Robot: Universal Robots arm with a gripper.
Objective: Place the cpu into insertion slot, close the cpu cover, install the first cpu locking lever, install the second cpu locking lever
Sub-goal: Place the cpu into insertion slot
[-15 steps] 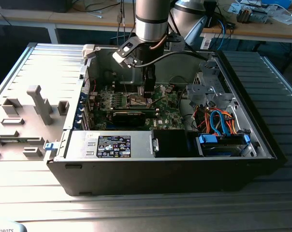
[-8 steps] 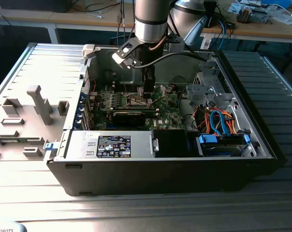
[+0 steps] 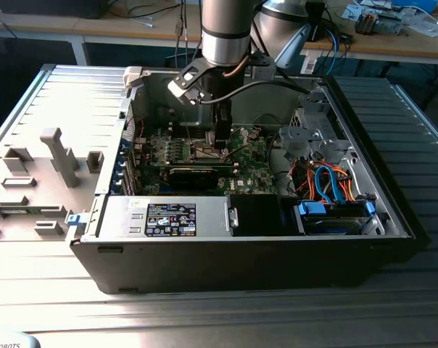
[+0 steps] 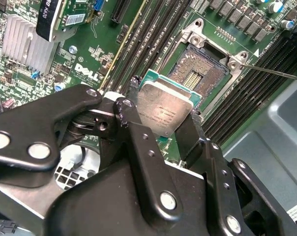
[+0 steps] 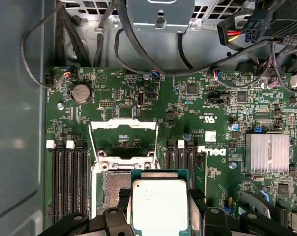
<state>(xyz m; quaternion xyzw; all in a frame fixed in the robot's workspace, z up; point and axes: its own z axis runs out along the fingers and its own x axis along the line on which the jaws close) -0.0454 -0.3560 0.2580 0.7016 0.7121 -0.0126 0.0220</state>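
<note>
One cpu (image 4: pixel 165 105), silver face toward the camera, clamped edge to edge between the fingers of the gripper (image 4: pixel 161 122). The jaws stand narrow, at the chip's own width. In the first wrist view the cpu (image 5: pixel 160 206) overlaps part of the insertion slot (image 5: pixel 113 189); whether it hangs just above the slot or further off I cannot tell, but it is not seated.

Insertion slot (image 4: pixel 200 69): open, contact field bare, nothing lying in it. The cpu cover (image 5: pixel 123 124) is swung up and back, off the socket, so the way in is free. A thin metal rod (image 4: pixel 276 73) runs out from the socket corner, likely one locking lever, released.

Memory slots (image 5: pixel 67 177) flank the socket on both sides. Green motherboard (image 5: pixel 138 98) around them, finned heat sink (image 5: pixel 266 152) well apart.

In the exterior view the gripper (image 3: pixel 221 141) reaches down inside the open computer case (image 3: pixel 241 246), over the middle of the board.

Judgement: step one, placing the cpu, is in hand; cover and both levers are not yet done. Seating calls for the chip level, squared to the socket rim, corners matched, and set down with no sliding across the contacts.
</note>
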